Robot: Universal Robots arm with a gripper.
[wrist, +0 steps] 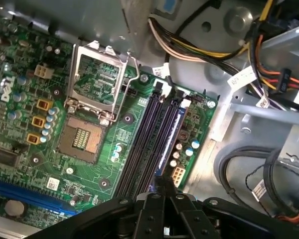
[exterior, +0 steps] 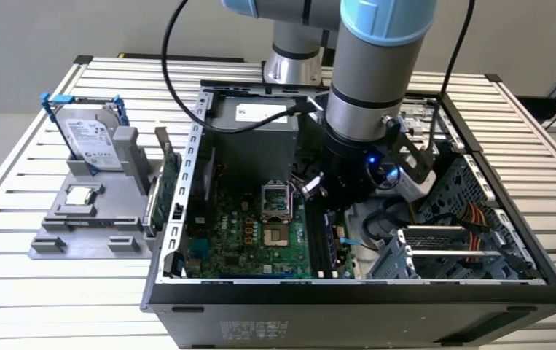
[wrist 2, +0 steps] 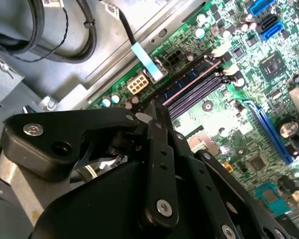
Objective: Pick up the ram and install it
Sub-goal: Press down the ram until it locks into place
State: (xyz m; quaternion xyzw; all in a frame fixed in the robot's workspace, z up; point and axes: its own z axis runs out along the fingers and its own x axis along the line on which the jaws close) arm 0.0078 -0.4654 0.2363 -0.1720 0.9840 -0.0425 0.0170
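The gripper (wrist: pixel 159 191) hangs over the motherboard's memory slots (wrist: pixel 149 144), fingers pinched together, low centre of the first wrist view.

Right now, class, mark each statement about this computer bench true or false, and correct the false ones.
1. The gripper is inside the open case, above the memory slots. True.
2. The hard drive is mounted inside the case. False: it stands in the grey fixture outside the case, at the exterior view's left.
3. The CPU socket is uncovered, its metal frame swung open. True.
4. The ram lies on the grey fixture. False: it sits along the slot nearest the motherboard's edge, just below the gripper.
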